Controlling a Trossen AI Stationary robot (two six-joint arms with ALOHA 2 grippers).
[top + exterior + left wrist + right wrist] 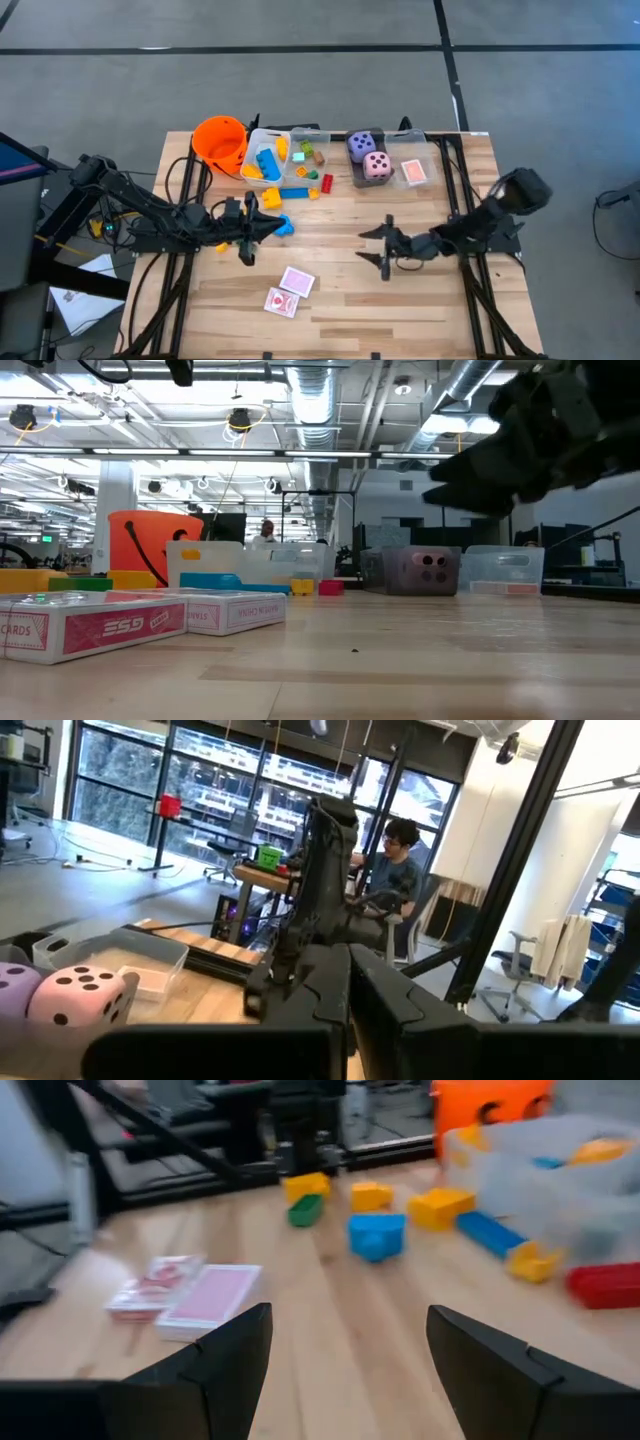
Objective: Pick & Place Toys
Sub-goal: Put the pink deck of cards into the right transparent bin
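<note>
With dice (369, 155) already binned at the table's far edge and cards (289, 291) lying near its front edge, the empty, partly open right gripper (387, 249) seems between picks, needing to descend over the cards, while the left gripper (246, 229) waits closed.

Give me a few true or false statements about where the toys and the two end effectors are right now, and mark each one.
1. The pink die sits in a clear bin. True.
2. The two card packs lie inside the orange bucket. False: they lie on the bare table.
3. The right end effector is open and holds nothing. True.
4. The left end effector is wide open. False: it is shut.
5. The purple die is beside the pink one. True.
</note>
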